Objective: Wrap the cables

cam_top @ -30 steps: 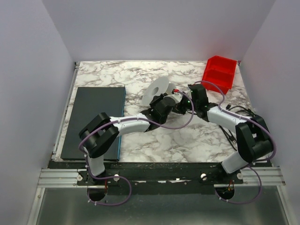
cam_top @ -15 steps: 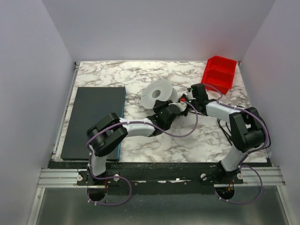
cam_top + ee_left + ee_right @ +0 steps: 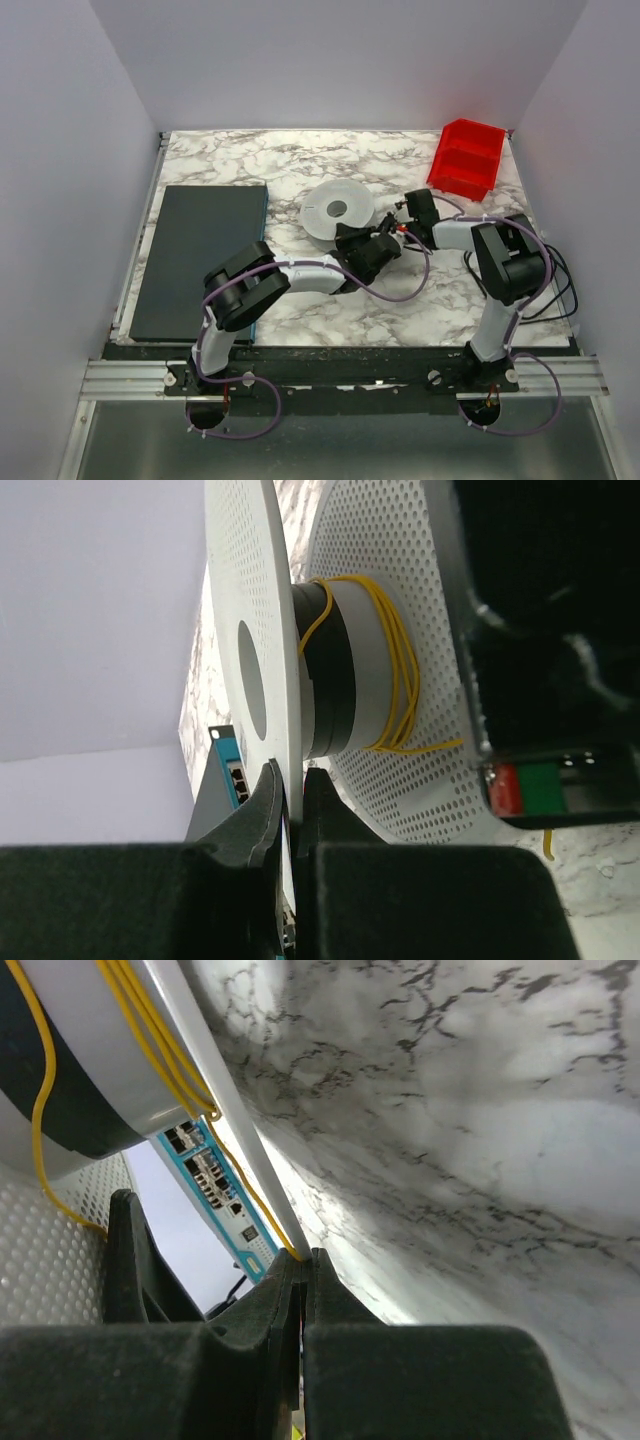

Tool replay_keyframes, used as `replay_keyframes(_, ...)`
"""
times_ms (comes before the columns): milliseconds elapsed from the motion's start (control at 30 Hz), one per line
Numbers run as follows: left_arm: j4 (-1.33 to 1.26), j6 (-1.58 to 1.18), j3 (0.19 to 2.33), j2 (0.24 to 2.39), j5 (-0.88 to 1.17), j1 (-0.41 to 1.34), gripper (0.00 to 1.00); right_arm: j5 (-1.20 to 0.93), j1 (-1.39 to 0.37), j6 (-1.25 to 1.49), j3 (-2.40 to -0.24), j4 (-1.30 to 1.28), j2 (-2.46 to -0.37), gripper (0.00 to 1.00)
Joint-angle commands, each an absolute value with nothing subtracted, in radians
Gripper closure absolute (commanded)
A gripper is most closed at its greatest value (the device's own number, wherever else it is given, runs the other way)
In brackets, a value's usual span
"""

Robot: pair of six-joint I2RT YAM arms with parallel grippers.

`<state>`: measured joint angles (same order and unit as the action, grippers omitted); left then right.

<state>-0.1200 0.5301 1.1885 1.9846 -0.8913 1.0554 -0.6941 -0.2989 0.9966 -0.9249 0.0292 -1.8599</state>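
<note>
Left hand (image 3: 292, 785) pinching spool flange (image 3: 250, 580), right hand (image 3: 300, 1265) seemingly gripping cable (image 3: 150, 1028)

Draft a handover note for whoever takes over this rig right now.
Left gripper: shut on the flange rim of the white spool.
Right gripper: shut on the thin yellow wire, which runs from its fingertips up to the spool.
Done: a few turns of wire sit around the spool core.
Left: wind on the rest. How much wire remains cannot be seen in these views.
</note>
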Motion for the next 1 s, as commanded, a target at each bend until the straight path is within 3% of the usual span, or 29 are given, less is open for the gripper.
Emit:
replay_keyframes(0,0.14,0.296,1.186,2.037,-0.723,1.106,1.0,-0.55,-0.249,1.01,-0.888,0.237,-1.94,0.99)
replay_keyframes(600,0.239,0.236,1.235,2.075,-0.656,1.103,1.0,-0.823,-0.203,1.414,-0.684,0.891,-2.114,0.89)
replay_keyframes(733,0.249,0.241,1.246,2.084,-0.658,1.098,1.0,-0.8,-0.204,1.349,-0.687,0.789,-2.104,0.85)
replay_keyframes(967,0.291,0.222,1.293,2.098,-0.65,1.075,1.0,-0.792,-0.205,1.291,-0.69,0.652,-2.046,0.87)
